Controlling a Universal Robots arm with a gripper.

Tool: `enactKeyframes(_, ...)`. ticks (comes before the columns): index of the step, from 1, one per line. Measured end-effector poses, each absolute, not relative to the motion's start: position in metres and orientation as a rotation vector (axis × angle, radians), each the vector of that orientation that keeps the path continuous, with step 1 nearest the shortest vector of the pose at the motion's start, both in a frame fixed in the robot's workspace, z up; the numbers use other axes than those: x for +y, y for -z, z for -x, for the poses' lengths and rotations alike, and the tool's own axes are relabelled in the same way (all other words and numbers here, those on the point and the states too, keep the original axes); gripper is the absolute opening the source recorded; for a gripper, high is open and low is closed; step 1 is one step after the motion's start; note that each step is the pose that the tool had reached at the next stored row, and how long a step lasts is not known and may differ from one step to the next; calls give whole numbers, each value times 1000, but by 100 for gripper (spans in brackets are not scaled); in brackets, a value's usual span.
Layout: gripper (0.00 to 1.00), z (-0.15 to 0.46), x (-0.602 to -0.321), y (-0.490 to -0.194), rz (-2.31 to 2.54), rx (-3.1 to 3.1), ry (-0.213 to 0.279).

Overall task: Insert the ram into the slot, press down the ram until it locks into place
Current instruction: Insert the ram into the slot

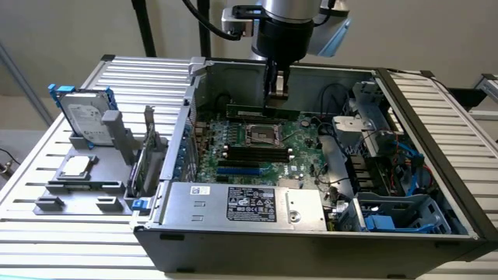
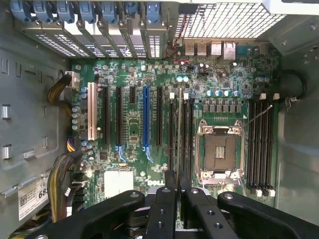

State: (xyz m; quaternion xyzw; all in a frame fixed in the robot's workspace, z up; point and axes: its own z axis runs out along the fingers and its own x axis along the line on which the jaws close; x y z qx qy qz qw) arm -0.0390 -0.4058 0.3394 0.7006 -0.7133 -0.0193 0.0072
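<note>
Hard drive (image 1: 84,119) is parked on the ribbed worktop (image 1: 46,233), outside the case (image 1: 233,245). The ram (image 1: 245,109) is held level and edge-down by the gripper (image 1: 276,102), pinched narrow on it, over the slot (image 2: 172,134) near the motherboard's (image 1: 304,140) far edge, apparently for straight entry. CPU socket (image 1: 263,135) is sited just beside. Cables (image 1: 404,157) are bundled at the case's right wall.

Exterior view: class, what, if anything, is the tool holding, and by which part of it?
The tool holds the ram, pinched by its upper long edge at roughly mid-length, with the stick lying level below the fingers.
</note>
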Motion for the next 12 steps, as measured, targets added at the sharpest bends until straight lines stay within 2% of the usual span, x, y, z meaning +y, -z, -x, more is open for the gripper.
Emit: enactKeyframes(12, 13, 40, -406, -318, -2191, -2231, 60)
